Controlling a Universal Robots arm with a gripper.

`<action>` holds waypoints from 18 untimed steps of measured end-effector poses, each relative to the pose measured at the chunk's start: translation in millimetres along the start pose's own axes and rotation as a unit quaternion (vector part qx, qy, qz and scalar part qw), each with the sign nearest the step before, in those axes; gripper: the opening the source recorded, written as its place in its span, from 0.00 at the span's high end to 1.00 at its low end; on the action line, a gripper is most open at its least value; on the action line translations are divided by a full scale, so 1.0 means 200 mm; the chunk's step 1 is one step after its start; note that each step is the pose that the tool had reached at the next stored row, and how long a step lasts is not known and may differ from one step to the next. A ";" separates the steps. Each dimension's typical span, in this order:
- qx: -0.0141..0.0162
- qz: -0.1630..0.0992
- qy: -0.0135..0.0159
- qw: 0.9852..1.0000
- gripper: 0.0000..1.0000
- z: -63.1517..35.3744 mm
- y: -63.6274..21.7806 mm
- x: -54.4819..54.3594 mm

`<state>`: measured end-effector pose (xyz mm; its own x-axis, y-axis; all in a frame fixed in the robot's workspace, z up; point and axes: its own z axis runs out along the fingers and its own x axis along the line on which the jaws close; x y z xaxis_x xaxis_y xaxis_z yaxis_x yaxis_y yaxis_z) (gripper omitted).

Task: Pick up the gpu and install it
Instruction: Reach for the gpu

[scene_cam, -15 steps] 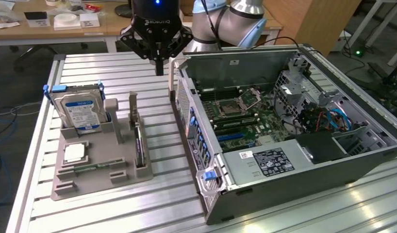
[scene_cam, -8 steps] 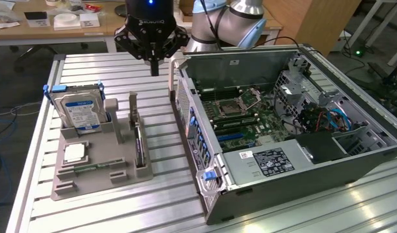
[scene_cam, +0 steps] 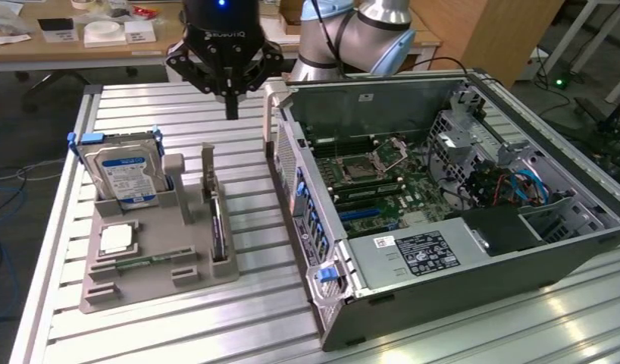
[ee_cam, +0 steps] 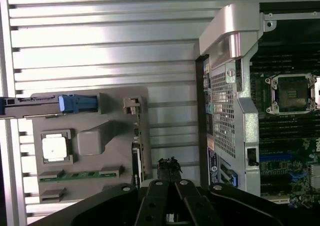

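Our gripper (scene_cam: pixel 231 112) hangs empty, fingers pinched together, above the slatted table between the grey holder (scene_cam: pixel 156 227) and the open computer case (scene_cam: pixel 442 303). The gpu (scene_cam: pixel 219 227) stands on edge in the holder's slot. To grasp it well, we judge, the fingers must spread and straddle the card squarely, clear of the holder's posts.
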<state>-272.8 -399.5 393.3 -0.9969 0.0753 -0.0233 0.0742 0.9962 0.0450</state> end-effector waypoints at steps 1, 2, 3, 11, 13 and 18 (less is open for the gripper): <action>0.000 0.000 0.000 1.000 0.89 0.000 -0.001 0.01; 0.000 0.000 0.000 1.000 0.89 0.000 -0.001 0.02; 0.000 0.000 0.000 1.000 0.89 -0.001 -0.002 0.02; 0.000 0.000 0.000 1.000 0.89 -0.003 -0.010 0.09; 0.000 0.000 0.000 1.000 0.89 -0.003 -0.013 0.11; 0.000 0.000 0.000 1.000 0.89 -0.004 -0.021 0.16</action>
<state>-304.7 -401.3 393.2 -0.9969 0.0753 -0.0233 0.0742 0.9962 0.0451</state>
